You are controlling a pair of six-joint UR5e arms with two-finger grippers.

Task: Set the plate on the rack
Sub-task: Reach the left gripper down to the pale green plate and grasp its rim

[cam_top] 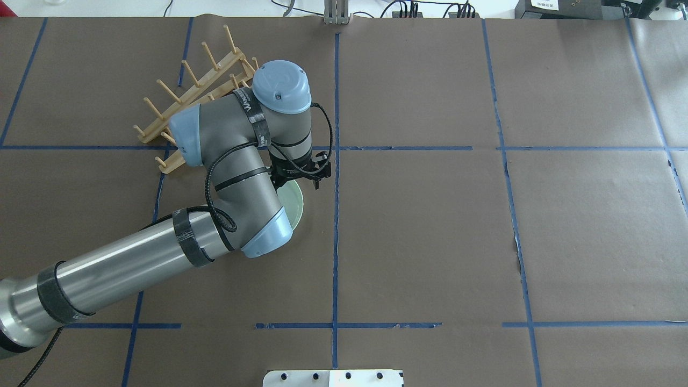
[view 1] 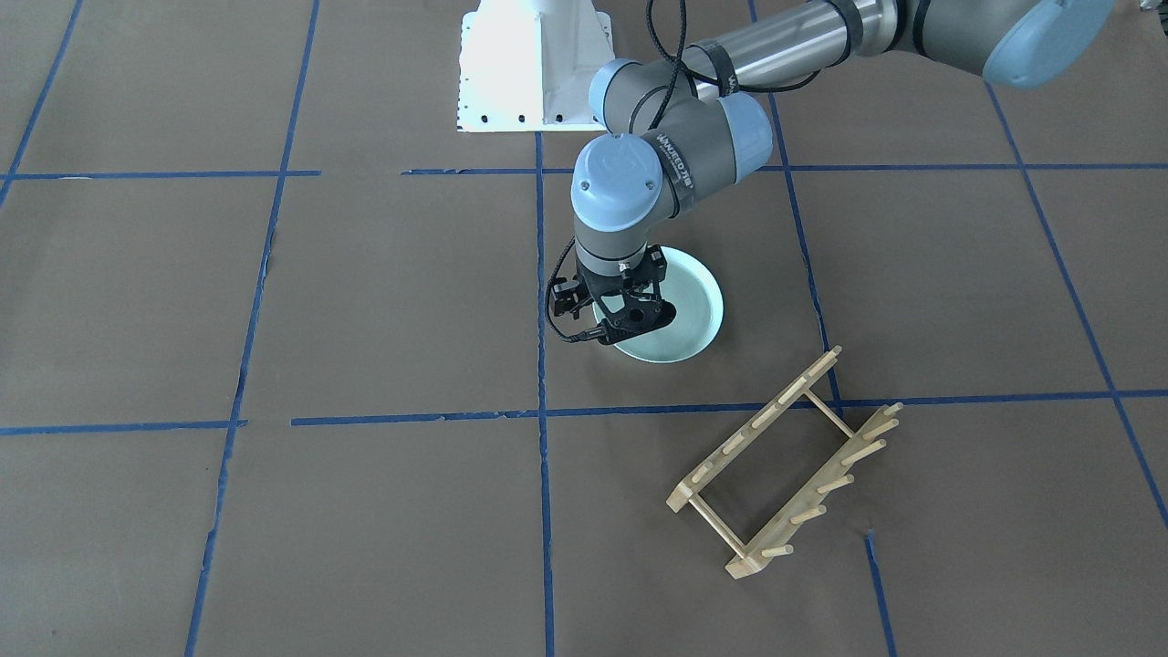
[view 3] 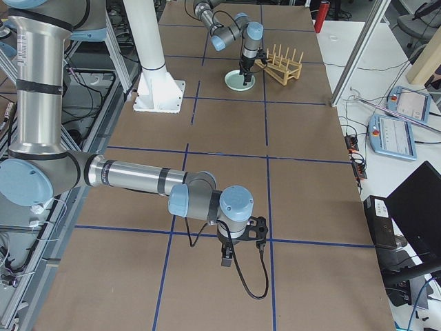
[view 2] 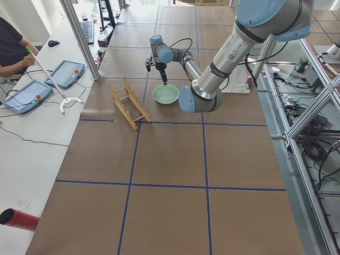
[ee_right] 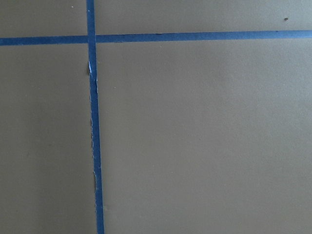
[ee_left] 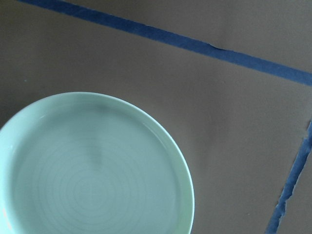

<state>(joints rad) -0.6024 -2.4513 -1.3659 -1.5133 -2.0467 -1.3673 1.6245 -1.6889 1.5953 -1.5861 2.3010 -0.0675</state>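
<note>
I am watching 2 arms over a brown paper counter (view 1: 365,301) ruled into squares with blue tape. The plate (view 1: 693,315) is round and pale mint green. It lies flat and face up near the counter's middle. The rack (view 1: 756,426) stands apart from it, further from the robot's base and toward the robot's left. It rests upright on its 2 rails with the pegs pointing up, holds nothing, and sits askew to the tape grid.

The left claw (view 1: 632,319) points straight down over the plate's edge, on the side away from the rack. I read that as deliberate: a plate lying flat offers no face to pinch, so the rim is the only hold, and a vertical approach puts 1 finger inside it and 1 outside. This claw is spread wide, though its black linkage merges into a dark shape against the plate, and the left wrist camera shows only plate and counter. I cannot tell if it touches the rim.

The right claw (view 3: 227,256) hangs low over the counter, well apart from the plate — parked, I judge, so the arms do not cross. I cannot tell its state.

The plate is not yet lifted. I expect the rack's slant will mean turning the plate on edge to match the peg gaps.
</note>
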